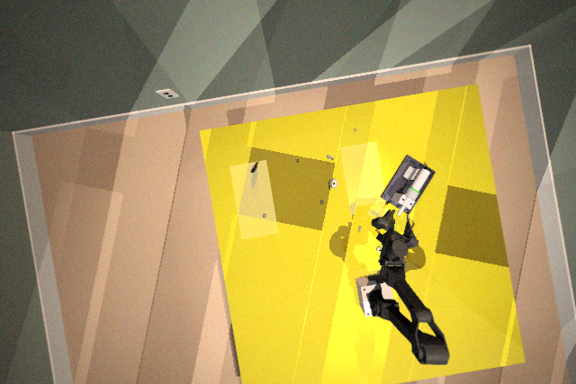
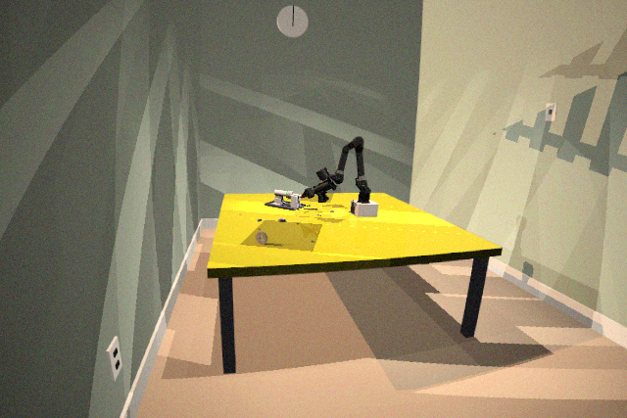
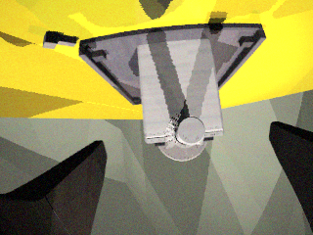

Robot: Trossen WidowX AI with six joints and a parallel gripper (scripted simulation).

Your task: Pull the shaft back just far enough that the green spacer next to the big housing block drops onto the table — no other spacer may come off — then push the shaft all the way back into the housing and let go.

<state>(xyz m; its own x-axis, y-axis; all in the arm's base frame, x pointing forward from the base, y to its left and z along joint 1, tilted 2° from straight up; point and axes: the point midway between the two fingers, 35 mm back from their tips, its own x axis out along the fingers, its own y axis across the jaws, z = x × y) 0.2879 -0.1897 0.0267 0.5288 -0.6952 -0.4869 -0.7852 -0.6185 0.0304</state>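
The housing assembly is a dark tray (image 1: pixel 395 181) (image 3: pixel 112 73) bearing a white block (image 1: pixel 406 203) (image 2: pixel 295 201) (image 3: pixel 178 88) at the arm's side and a thick white cylinder (image 1: pixel 420 177) beyond it. The green spacer (image 1: pixel 413 190) (image 2: pixel 289 193) shows as a thin band between cylinder and block, in line with pale rings; it is hidden in the wrist view. The shaft's round end (image 1: pixel 400 210) (image 3: pixel 191 130) sticks out of the block toward the arm. My gripper (image 1: pixel 400 216) (image 3: pixel 191 140) is open and empty, its fingers wide on either side of the shaft end, not touching it.
The yellow table (image 1: pixel 279 277) (image 2: pixel 405 236) bears a round white disc (image 1: pixel 332 183), a thin upright disc (image 1: pixel 254 166) (image 2: pixel 261 238) farther left and several small parts. The wrist view shows a small dark-and-white part (image 3: pixel 60 39) beside the tray. The arm's white base (image 2: pixel 365 209) stands behind the gripper.
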